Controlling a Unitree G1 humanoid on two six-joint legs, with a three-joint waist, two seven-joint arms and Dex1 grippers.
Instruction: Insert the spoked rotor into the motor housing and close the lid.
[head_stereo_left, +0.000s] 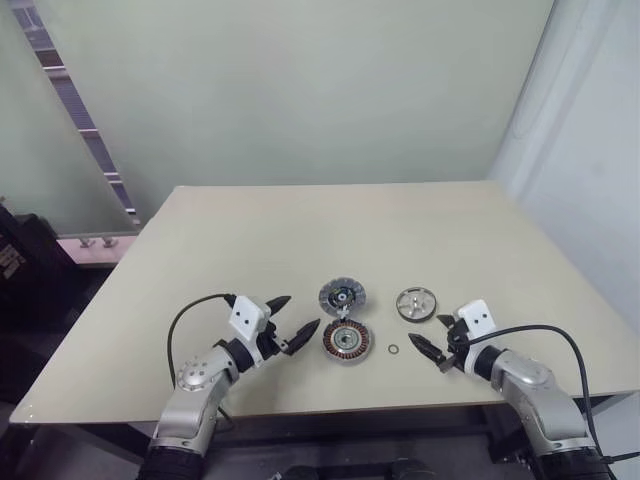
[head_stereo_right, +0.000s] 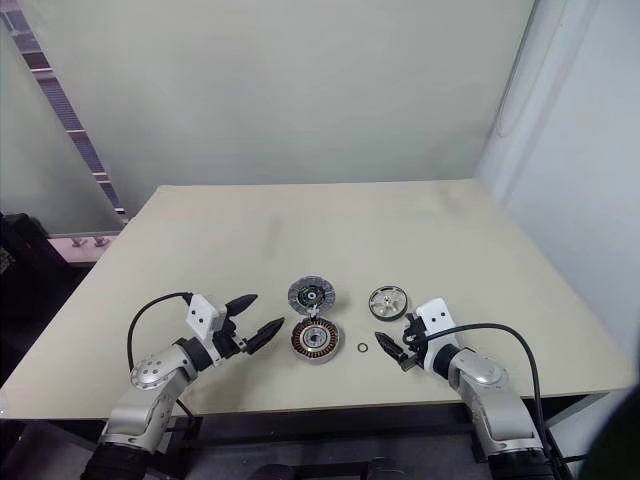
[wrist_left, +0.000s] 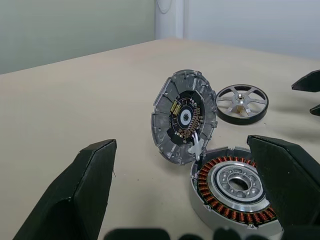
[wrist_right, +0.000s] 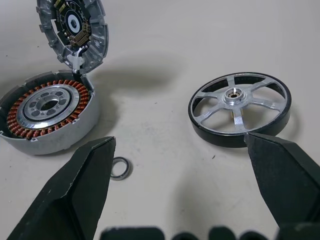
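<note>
Left tool (head_stereo_left: 297, 322): spread wide, empty, just left of the housing (head_stereo_left: 346, 341), apart from it. Right tool (head_stereo_left: 432, 341): spread wide, empty, touching nothing. Housing: on the surface (head_stereo_left: 300, 230), open, copper windings showing, no rotor inside. Lid (head_stereo_left: 342, 296): tilted up behind the housing, joined at its rim. Ring (head_stereo_left: 393, 349): between housing and right tool. Rotor (head_stereo_left: 416, 303): flat, right of the lid.

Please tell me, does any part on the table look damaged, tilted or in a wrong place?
Nothing looks damaged. The lid stands tilted open on the motor housing rim. The spoked rotor lies flat on the table, apart. A small metal ring lies loose between them.
</note>
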